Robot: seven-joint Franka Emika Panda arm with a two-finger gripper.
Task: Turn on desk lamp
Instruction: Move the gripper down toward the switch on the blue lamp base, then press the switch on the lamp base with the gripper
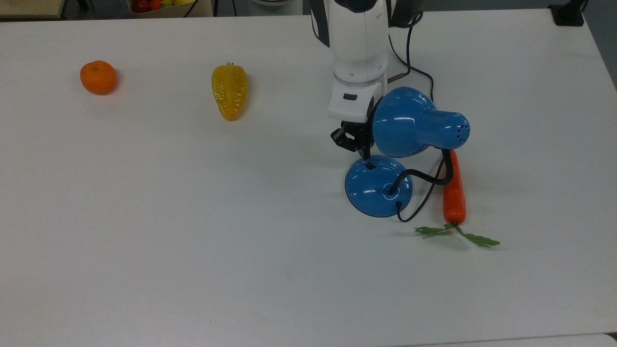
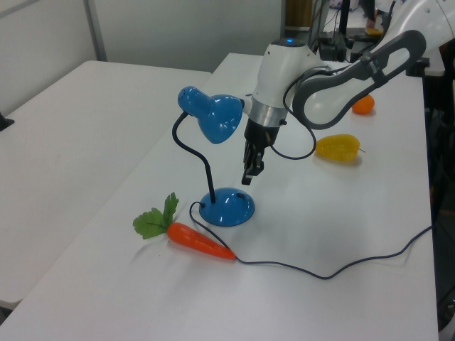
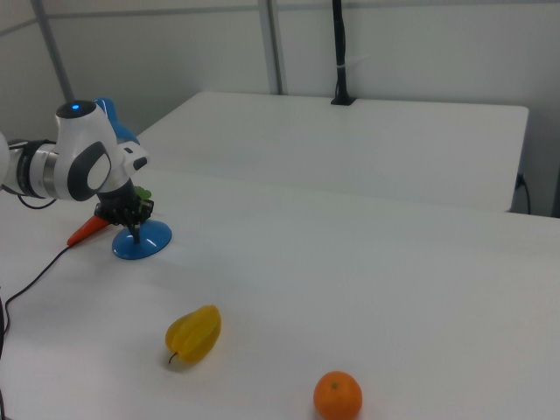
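I hold my gripper (image 1: 362, 150) with its fingers pinched together into one blunt tip, just above the black switch (image 1: 369, 166) on the desk lamp's (image 1: 407, 123) round base (image 1: 371, 195) near the carrot (image 1: 453, 193), ready to press down.

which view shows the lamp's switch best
The top view: the black switch sits unobstructed on the blue base, just below the gripper. The left view shows it as a small dark slot; in the right view the gripper hides it.
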